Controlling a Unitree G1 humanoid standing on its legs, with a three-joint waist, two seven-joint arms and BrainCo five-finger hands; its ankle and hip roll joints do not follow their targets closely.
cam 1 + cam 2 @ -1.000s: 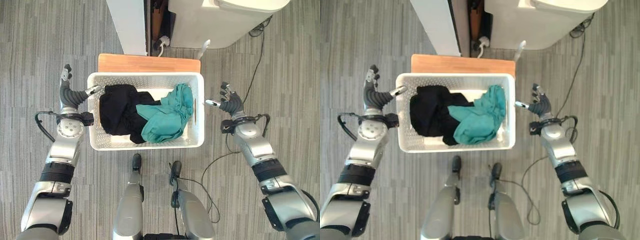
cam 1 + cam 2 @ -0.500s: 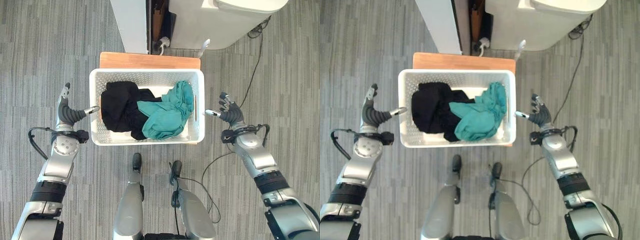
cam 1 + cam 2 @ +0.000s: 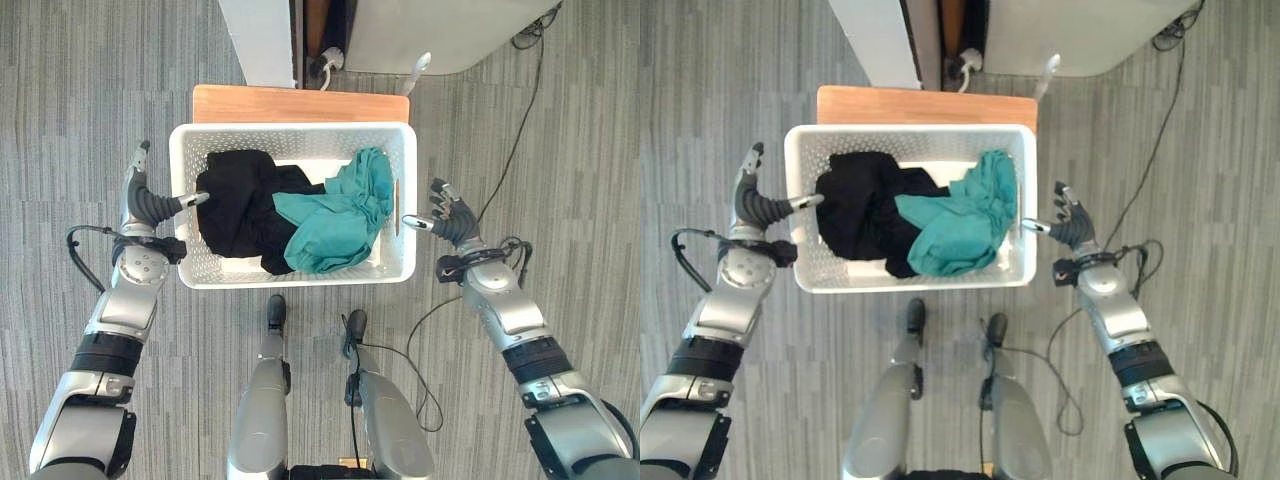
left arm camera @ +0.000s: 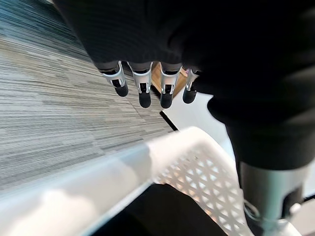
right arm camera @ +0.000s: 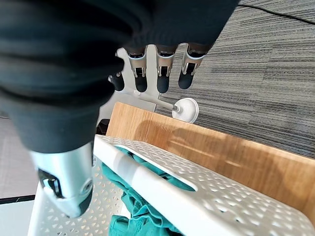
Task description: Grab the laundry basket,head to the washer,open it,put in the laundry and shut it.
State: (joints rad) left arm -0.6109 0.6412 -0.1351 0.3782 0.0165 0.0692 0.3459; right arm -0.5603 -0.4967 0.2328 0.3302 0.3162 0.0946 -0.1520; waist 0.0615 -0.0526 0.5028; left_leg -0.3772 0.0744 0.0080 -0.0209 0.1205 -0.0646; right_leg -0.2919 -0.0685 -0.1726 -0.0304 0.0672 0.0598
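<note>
basket (image 3: 293, 274) frame centre, on wooden board (image 3: 296, 103), black and teal clothes inside | left hand (image 3: 143, 205) at its left rim, released | right hand (image 3: 447, 220) at right rim, released

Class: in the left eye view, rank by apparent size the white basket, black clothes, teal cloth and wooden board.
1. Basket
2. Black clothes
3. Teal cloth, close to the black
4. Board, partly hidden by the basket

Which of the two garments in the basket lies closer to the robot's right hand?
The teal garment. It is bunched on the side of the white laundry basket next to the right hand, while the black garment lies on the left hand's side.
</note>
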